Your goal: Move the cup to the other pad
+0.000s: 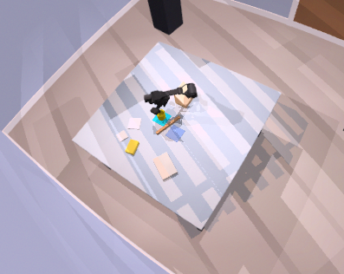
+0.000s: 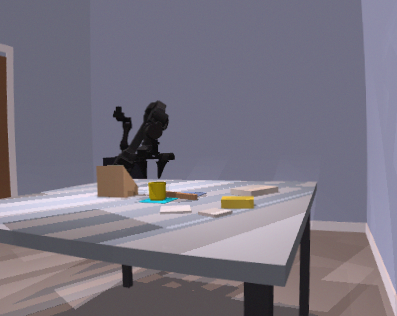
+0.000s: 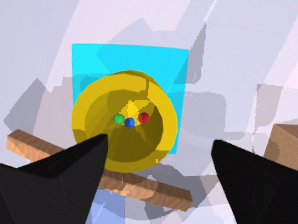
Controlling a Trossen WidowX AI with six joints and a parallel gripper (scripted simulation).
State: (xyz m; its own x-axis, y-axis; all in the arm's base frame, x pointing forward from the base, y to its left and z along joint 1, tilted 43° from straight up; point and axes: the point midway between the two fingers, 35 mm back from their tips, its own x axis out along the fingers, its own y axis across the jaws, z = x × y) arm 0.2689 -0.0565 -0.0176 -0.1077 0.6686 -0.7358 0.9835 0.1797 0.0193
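Note:
The yellow cup (image 1: 162, 115) (image 2: 157, 191) (image 3: 85, 115) stands upright on the cyan pad (image 1: 156, 119) (image 2: 170, 200) (image 3: 125, 57), toward one side of it in the wrist view. A green marble (image 3: 118, 119), a blue marble (image 3: 130, 123) and a red marble (image 3: 144, 118) lie inside the cup. The blue pad (image 1: 176, 133) (image 2: 198, 193) (image 3: 111, 207) has no cup on it. My gripper (image 1: 156, 111) (image 2: 161, 175) (image 3: 161, 144) is open with nothing held. Its fingers are above the cup's level, and one fingertip overlaps the cup's rim in the wrist view.
A wooden bar (image 1: 168, 125) (image 2: 184, 195) (image 3: 170, 192) lies between the pads. A tan wedge block (image 1: 183, 101) (image 2: 113, 181) (image 3: 285, 150) stands near the arm. A yellow block (image 1: 132, 146) (image 2: 237, 202), a pale slab (image 1: 165, 166) (image 2: 254, 190) and two thin pale tiles (image 1: 134, 123) (image 2: 175, 209) lie farther off.

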